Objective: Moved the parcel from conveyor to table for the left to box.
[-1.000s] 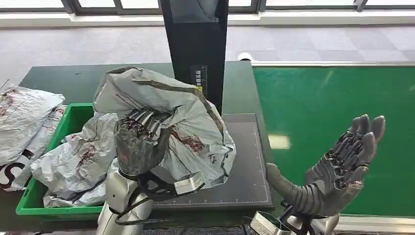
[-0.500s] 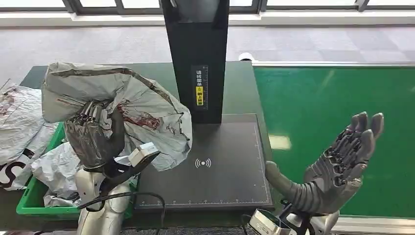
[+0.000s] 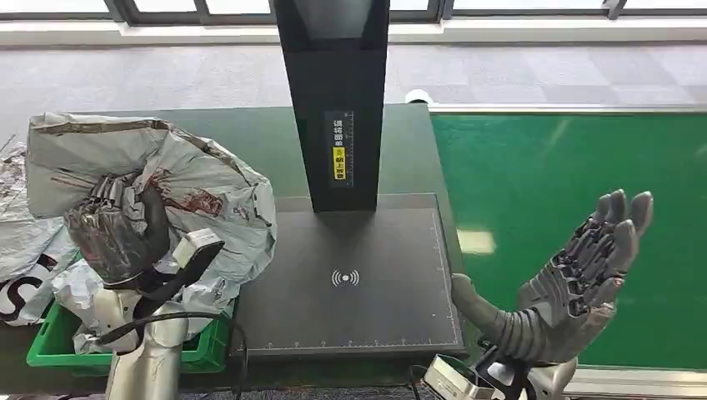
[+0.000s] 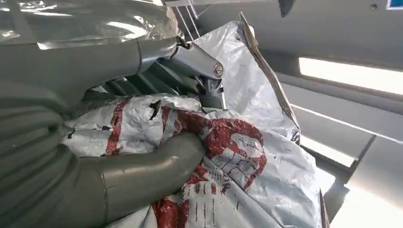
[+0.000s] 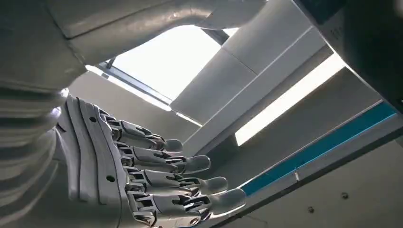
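Crumpled grey plastic mailer parcel with red print [image 3: 179, 187]: held up by the left robot hand [image 3: 117, 233], fingers and thumb clamped into its folds; the wrist view shows the thumb [image 4: 152, 164] pressed across the red print. It hangs over the green plastic crate [image 3: 50, 342] at 9 o'clock of the scene, one edge overlapping the black scanner mat [image 3: 358, 283]. Its lower part is hidden behind the hand and arm.

Green plastic crate: mostly hidden by the parcel and arm; holds more crumpled grey mailers [image 3: 71, 287], number unclear. Further grey bags [image 3: 21, 250] lie at the crate's 9 o'clock, cut off by the frame edge.

Right robot hand [image 3: 584, 279]: empty, fingers spread wide, palm raised at 4 o'clock beside the green conveyor belt [image 3: 567, 167].

Black upright scanner post [image 3: 338, 100]: at 12 o'clock on the dark green table [image 3: 275, 137], top cut off.
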